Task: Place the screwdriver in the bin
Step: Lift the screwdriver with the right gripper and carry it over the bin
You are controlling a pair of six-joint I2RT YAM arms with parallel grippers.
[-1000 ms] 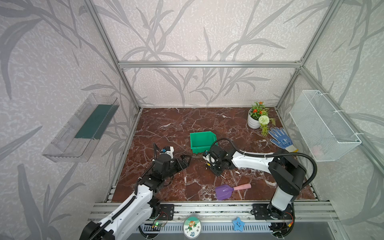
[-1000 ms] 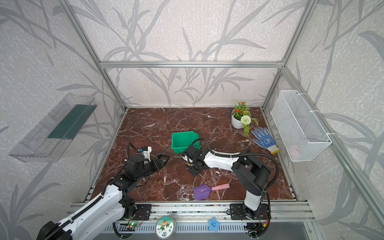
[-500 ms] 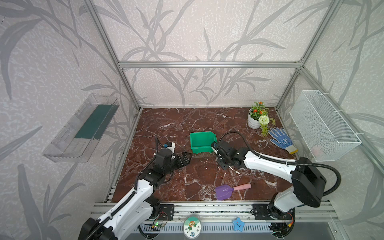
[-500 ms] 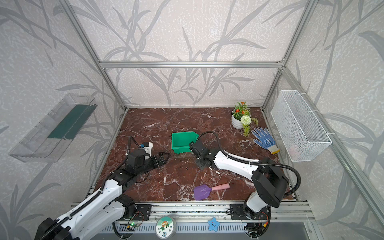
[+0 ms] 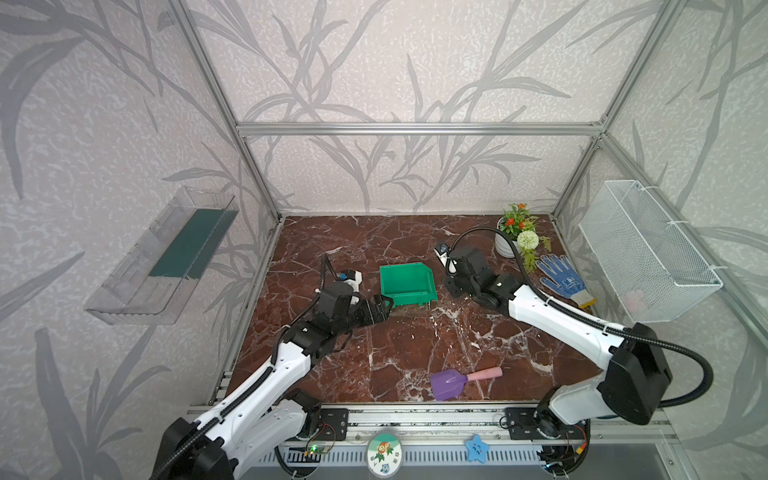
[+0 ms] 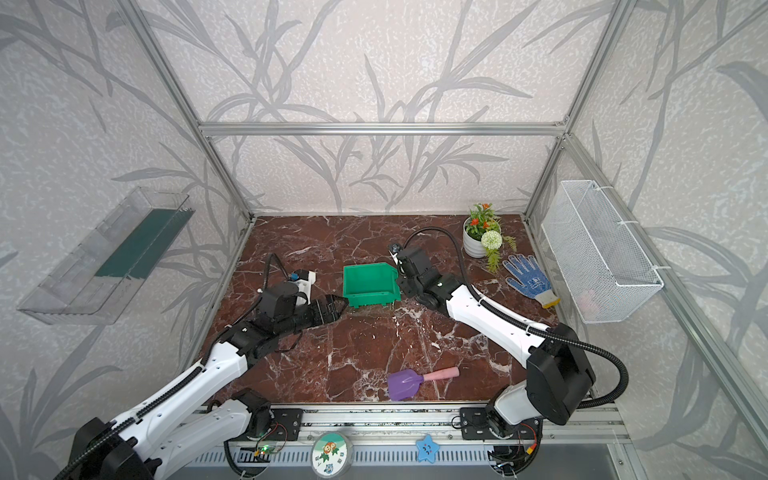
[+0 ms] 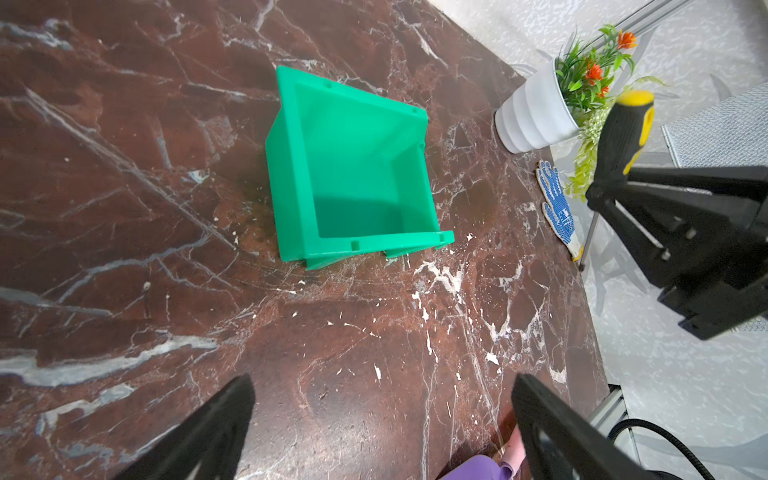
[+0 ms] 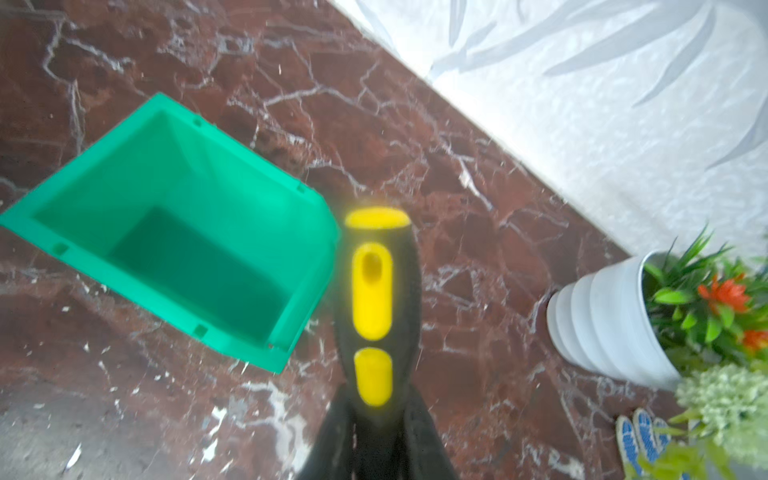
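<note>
Pick is done. A second ago your right gripper (image 8: 374, 415) was down low on the table (image 5: 415, 345) in front of the bin (image 5: 409, 296). Now it's lifted and swung round to the bin's right side, between the bin and the pot (image 5: 505, 247).

Its jaws are clamped on the screwdriver (image 8: 376, 291) at the lower end of the handle, and the yellow butt sticks out ahead of the fingers. The right wrist view is blurred, so I'd guess the arm is mid-move.

The screwdriver is in the air just beside the bin's right wall, not over the opening. The bin is empty in both wrist views.

Your left gripper (image 7: 382, 378) is wide open and holds nothing. It has crept up to the bin's front-left corner. I can't tell if it touches.

What's left, as I read it: carry the screwdriver left until the handle is over the opening, drop a bit, then release. Watch the right wall on the way across, since a clip there could shove the bin.
</note>
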